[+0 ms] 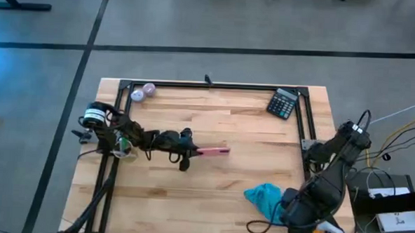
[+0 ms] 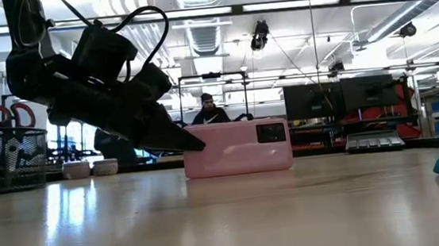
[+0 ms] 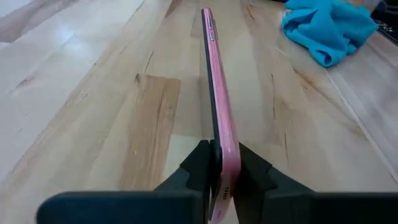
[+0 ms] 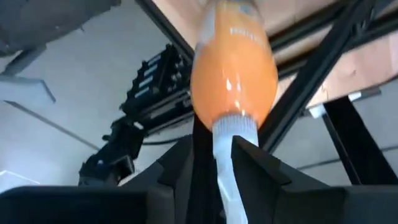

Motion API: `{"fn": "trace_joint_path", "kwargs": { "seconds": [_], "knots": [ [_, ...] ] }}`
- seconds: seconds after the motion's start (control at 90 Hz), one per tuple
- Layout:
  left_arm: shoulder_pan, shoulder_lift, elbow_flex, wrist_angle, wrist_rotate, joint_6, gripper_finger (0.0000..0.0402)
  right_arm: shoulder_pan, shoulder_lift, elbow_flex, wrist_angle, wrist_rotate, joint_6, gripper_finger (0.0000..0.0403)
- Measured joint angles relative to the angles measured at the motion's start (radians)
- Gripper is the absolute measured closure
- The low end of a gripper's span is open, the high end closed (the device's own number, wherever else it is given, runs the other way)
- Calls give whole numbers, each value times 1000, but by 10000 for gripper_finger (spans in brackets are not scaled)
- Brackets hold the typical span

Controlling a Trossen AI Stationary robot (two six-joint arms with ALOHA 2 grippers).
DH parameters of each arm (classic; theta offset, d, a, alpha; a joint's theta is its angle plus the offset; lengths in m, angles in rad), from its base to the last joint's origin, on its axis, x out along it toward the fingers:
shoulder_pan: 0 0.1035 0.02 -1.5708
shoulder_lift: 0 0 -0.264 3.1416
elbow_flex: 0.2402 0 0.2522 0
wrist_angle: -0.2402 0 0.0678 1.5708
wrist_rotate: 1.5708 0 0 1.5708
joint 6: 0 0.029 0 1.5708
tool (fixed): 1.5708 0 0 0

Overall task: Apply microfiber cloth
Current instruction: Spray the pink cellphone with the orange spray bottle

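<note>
1. One microfiber cloth (image 1: 263,197), teal-blue, lies crumpled on the table; it also shows in the left wrist view (image 3: 328,28).
2. One pink phone (image 1: 212,151) stands on its edge.
3. One orange spray bottle (image 4: 233,65) shows, in the right wrist view and partly in the high view.
4. One dark calculator (image 1: 283,104) sits near the table's far edge.
5. Two small pale round things (image 1: 142,92) lie together at the far left corner.
6. Two dark arms are in view, one left gripper (image 1: 186,153) and one right gripper (image 4: 214,165).
7. One wooden table (image 1: 211,201).
8. One person (image 2: 209,108) appears in the room behind.
</note>
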Motion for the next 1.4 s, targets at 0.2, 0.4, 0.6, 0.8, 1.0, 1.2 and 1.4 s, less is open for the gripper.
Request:
{"fn": "trace_joint_path", "kwargs": {
  "seconds": [0.2,0.4,0.6,0.8,1.0,1.2,1.4],
  "knots": [
    [-2,0,0,2,1,0,377,40,-9,-7,0,-1,23,247],
    [-2,0,0,4,1,2,377,55,-14,-53,-1,-1,23,227],
    [-2,1,0,12,1,4,377,54,-46,-68,-1,-2,56,237],
    [-2,1,0,14,1,4,377,70,-108,-69,-1,-5,189,236],
    [-4,1,0,9,0,4,377,111,-131,-71,-1,-3,299,213],
    [-16,1,0,8,-2,-2,377,145,-114,-74,1,-1,327,197],
    [-19,1,1,6,-2,-3,377,153,-95,-75,5,-1,316,192]
  ]
}}
